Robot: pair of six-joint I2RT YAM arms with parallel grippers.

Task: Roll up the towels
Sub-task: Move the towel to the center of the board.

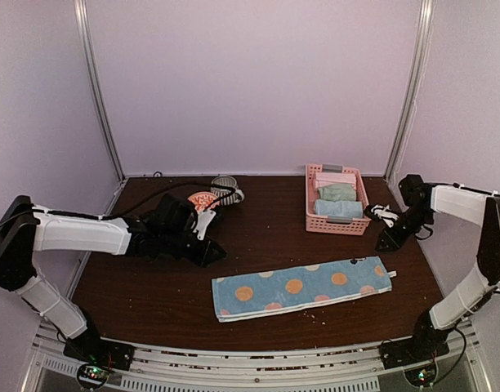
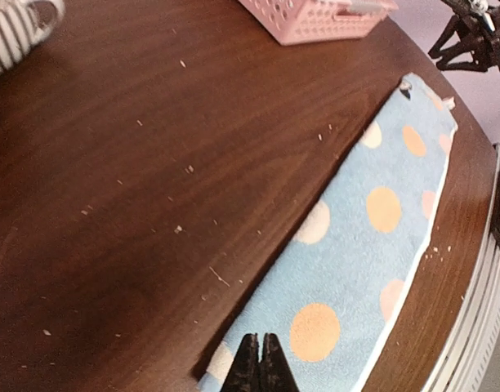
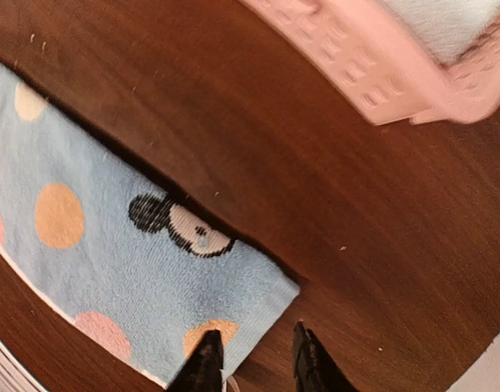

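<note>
A light blue towel with orange and pale dots [image 1: 303, 286] lies flat as a long folded strip at the front middle of the table. My left gripper [image 1: 214, 253] hovers just up-left of its left end, jaws shut and holding nothing; in the left wrist view its tips [image 2: 261, 361] show above that end of the towel [image 2: 372, 237]. My right gripper [image 1: 389, 242] hangs just behind the strip, near its right end. In the right wrist view it [image 3: 255, 359] stands open over the towel's corner [image 3: 111, 245], gripping nothing. Rolled pink [image 1: 336, 179], grey-green [image 1: 338, 193] and light blue [image 1: 338, 209] towels sit in the basket.
The pink lattice basket [image 1: 336, 226] stands at the back right, near my right arm. A striped cup [image 1: 225, 186] and an orange-and-white object [image 1: 203, 200] sit at the back, behind my left arm. Crumbs dot the dark wooden tabletop [image 1: 152, 286].
</note>
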